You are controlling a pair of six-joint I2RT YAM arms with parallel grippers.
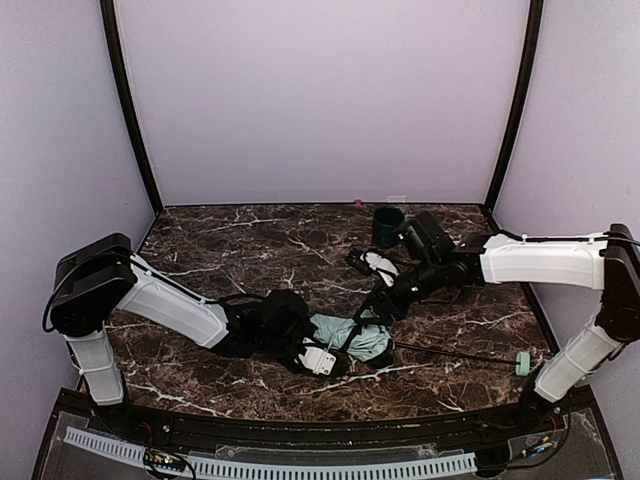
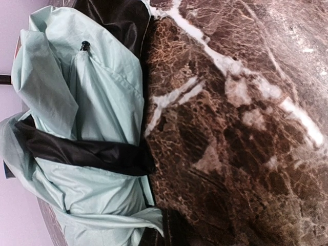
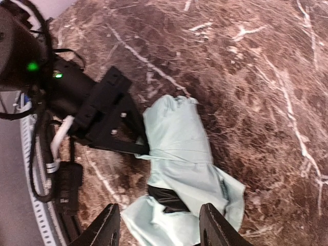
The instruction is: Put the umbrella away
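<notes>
The umbrella [image 1: 352,338] lies collapsed on the marble table, its mint canopy bunched with black underside showing. Its thin black shaft [image 1: 450,355] runs right to the small mint handle [image 1: 522,363]. My left gripper [image 1: 305,338] sits at the canopy's left edge. In the right wrist view its black fingers [image 3: 115,123] meet on the fabric edge. The canopy fills the left of the left wrist view [image 2: 87,102], where my own fingers show dark at the bottom. My right gripper [image 3: 161,230] is open, its fingertips [image 3: 107,225] either side of the canopy [image 3: 179,143], just above it.
A dark green cup [image 1: 388,224] stands at the back, behind the right arm. The left arm's cables [image 3: 46,154] trail near the table's front edge. Lilac walls close in the back and both sides.
</notes>
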